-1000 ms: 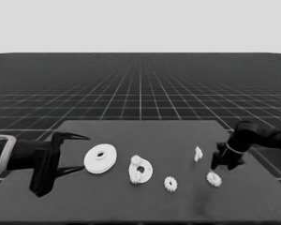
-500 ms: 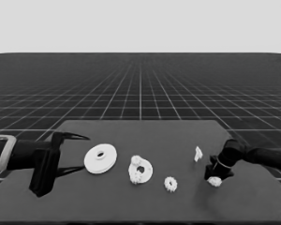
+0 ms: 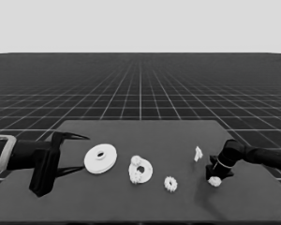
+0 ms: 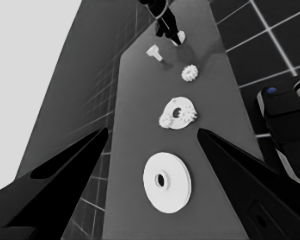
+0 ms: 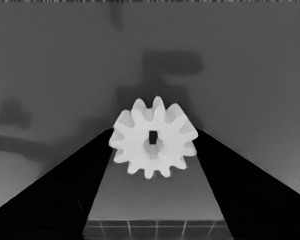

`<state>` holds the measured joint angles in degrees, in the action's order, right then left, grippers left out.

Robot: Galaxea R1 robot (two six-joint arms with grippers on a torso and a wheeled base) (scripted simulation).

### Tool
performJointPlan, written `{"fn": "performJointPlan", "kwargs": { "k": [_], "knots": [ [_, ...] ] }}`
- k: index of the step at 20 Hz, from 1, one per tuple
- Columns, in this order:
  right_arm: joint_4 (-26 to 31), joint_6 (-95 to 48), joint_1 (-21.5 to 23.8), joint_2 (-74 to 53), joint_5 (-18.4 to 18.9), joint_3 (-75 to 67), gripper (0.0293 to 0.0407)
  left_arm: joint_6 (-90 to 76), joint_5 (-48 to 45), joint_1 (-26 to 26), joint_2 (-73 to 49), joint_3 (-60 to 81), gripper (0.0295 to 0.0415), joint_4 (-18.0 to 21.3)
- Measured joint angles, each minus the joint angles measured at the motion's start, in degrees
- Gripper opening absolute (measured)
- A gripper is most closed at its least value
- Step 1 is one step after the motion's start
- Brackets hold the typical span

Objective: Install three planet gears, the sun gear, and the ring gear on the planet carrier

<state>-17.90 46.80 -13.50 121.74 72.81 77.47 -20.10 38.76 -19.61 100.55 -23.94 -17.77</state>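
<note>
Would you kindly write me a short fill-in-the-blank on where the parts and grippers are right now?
1. The right gripper has a ____ between its fingers.
2. On the smaller round part sit ____ gears.
3. The larger round part lies nearest the ____ gripper.
4. A loose gear lies between the smaller round part and the ____ gripper.

Missing: gear; two; left; right

Dark table (image 3: 131, 206) on gridded floor (image 3: 140, 93)

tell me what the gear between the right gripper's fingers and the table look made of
Gear: looks like matte white plastic, evenly pale with no shine, though a render leaves that open. Table: dark, dull, smooth top showing soft shadows; material can't be told. The right gripper brackets the gear.
</note>
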Motion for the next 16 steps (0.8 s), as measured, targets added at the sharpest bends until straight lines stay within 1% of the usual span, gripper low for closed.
{"fn": "performJointPlan", "kwargs": {
  "k": [2,3,4,6,8,12,13,14,15,16],
  "knots": [
    [0.0,0.0,0.0,0.0,0.0,0.0,0.0312,0.0,0.0,0.0,0.0,0.0,0.0385,0.0],
    [3.03,0.93,4.22,-2.34,3.82,-4.39,0.0312,0.0,0.0,0.0,0.0,0.0,0.0385,0.0],
    [5.26,1.24,7.7,-3.51,6.11,-6.32,0.0312,0.0,0.0,0.0,0.0,0.0,0.0385,0.0],
    [7.58,1.35,11.03,-4.21,8.25,-7.46,0.0312,0.0,0.0,0.0,0.0,0.0,0.0385,0.0],
    [8.41,1.35,12.15,-4.36,8.99,-7.69,0.0312,0.0,0.0,0.0,0.0,0.0,0.0385,0.0],
    [8.81,1.34,12.63,-4.41,9.34,-7.75,0.0312,0.0,0.0,0.0,0.0,0.0,0.0385,0.0],
    [6.35,22.66,13.32,4.14,13.21,-13.12,0.0312,0.0,0.0,0.0,0.0,0.0,0.0385,0.0],
    [6.32,33.08,13.75,20.2,15.47,-11.37,0.0312,0.0,0.0,0.0,0.0,0.0,0.0385,0.0],
    [6.8,35.0,13.92,30.92,15.81,-4.83,0.0312,0.0,0.0,0.0,0.0,0.0,0.0385,0.0],
    [7.11,34.25,13.98,37.07,15.62,1.05,0.0312,0.0,0.0,0.0,0.0,0.0,0.0385,0.0]
  ]
}}
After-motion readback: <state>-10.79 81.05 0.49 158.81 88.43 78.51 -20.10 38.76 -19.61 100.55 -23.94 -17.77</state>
